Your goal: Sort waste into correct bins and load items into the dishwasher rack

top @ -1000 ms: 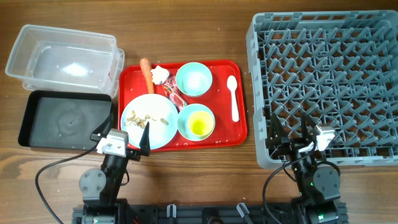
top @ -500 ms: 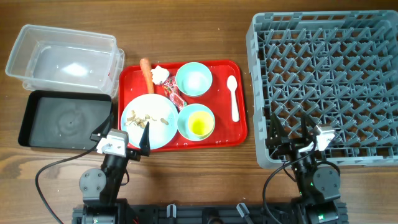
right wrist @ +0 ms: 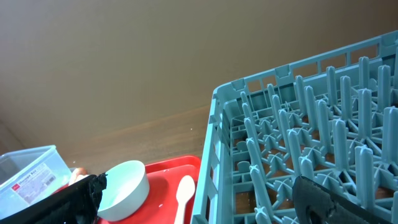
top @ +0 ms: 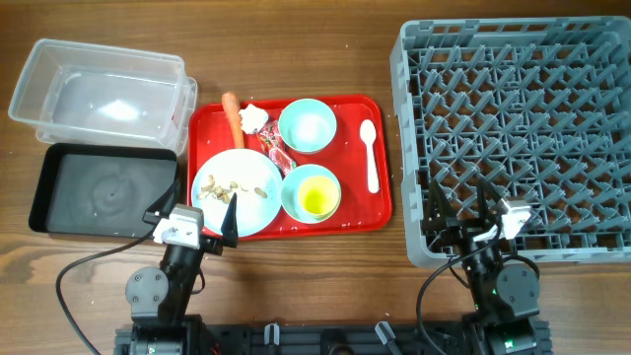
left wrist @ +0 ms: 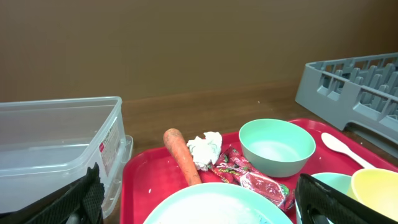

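Nothing looks sorted yet. The carrot lies at the back left corner of the red tray, touching the crumpled tissue, with the snack wrapper just beside them. Food scraps sit on the blue plate. The pale green bowl, the yellow cup nested in the light blue bowl, and the white spoon share the same tray.

I would start with the carrot. Grip it across its width and away from the tissue, so only 1 item comes up, then lift it over the tray lip. Food waste should go in 1 bin, the clear tub or the black tray, and paper and wrapper in the other.

The left gripper is held well up at the near edge of the plate, jaws spread wide, holding nothing. The right gripper is just as wide and empty, at the near left corner of the dishwasher rack.
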Controlling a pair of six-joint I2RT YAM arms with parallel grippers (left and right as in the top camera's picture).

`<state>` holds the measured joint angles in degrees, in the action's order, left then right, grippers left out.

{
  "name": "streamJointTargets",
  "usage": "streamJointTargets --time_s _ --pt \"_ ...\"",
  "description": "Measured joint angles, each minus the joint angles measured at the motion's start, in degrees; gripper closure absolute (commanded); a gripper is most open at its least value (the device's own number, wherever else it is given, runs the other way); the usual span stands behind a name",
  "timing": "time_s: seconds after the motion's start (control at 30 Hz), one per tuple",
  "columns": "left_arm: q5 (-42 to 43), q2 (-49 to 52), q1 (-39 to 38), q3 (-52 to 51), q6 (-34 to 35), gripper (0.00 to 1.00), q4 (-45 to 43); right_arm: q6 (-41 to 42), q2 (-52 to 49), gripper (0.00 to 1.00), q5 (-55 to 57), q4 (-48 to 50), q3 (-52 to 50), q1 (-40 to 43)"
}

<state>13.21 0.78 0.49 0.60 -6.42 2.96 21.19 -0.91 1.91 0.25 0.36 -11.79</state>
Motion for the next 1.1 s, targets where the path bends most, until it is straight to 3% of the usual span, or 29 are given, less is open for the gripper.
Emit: streamJointTargets --time_s 0.5,0.77,0.87,0.97,1.1 --pt "0.00 0.00 0.00 0.00 0.00 0.00 0.00 2.47 0.00 0.00 -0.02 0.00 0.00 0.00" --pt "0.98 0.00 0.00 0.00 0.00 0.00 -0.09 12.09 0.00 0.00 -0.02 0.00 0.00 0.00" --pt "6.32 0.02 0.00 -0.02 0.04 0.00 -1.66 14.40 0.00 0.00 -0.46 0.02 0.00 0.00" --pt "11.87 0.00 0.00 -0.20 6.27 0.00 -10.08 15.21 0.00 0.00 -3.45 0.22 0.24 0.00" --pt "12.83 0.48 0.00 2.56 15.87 0.00 -10.14 11.10 -2.25 0.00 -9.68 -2.93 9.97 0.00"
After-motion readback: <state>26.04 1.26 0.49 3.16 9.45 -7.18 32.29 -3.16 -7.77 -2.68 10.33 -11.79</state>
